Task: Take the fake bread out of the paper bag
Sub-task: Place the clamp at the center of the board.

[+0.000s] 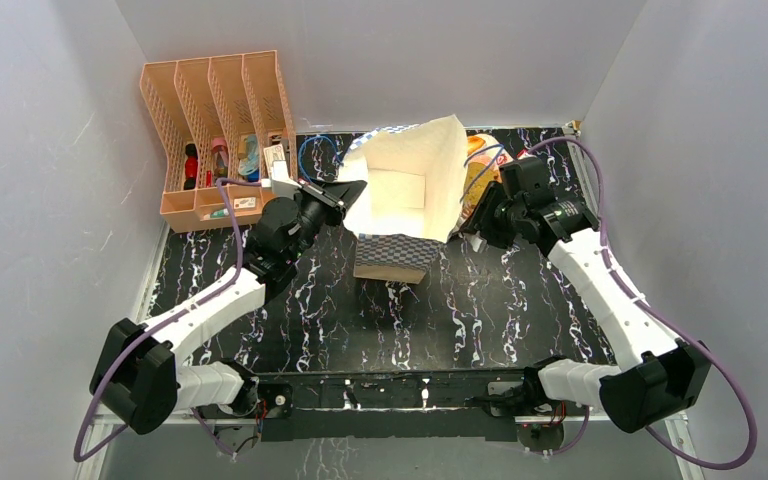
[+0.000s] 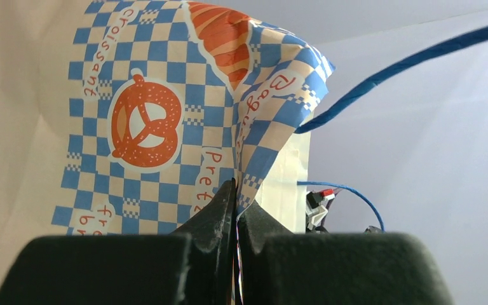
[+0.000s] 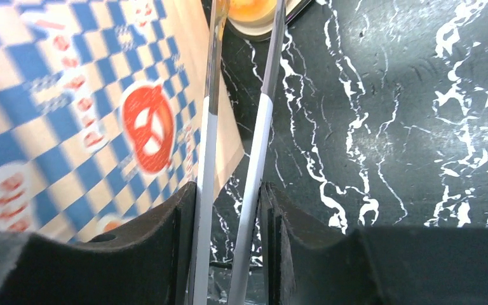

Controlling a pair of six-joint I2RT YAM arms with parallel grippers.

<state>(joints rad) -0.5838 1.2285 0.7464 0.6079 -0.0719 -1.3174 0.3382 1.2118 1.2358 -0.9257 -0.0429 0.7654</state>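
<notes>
top view: bright, even, diffuse light from above. the white inside of the tall brown kraft paper bag [image 1: 410, 190] with its blue-and-white checkered band is near blown out. shadows barely read on the black white-veined tabletop [image 1: 480, 300].
left wrist view: bag print sharp, backlit by a pale wall; left gripper [image 2: 236, 187] dark and soft-edged in the foreground.
right wrist view: bag print blurred, tabletop crisp; right gripper [image 3: 229, 190] underexposed; the two thin pale strips [image 3: 257, 146] between its fingers carry a glare streak.

Top external camera looks down from high behind the near edge over the black marbled surface [image 1: 520, 300]; wrist cameras sit close; all three share the blue-checkered brown paper bag [image 1: 400, 190]
</notes>
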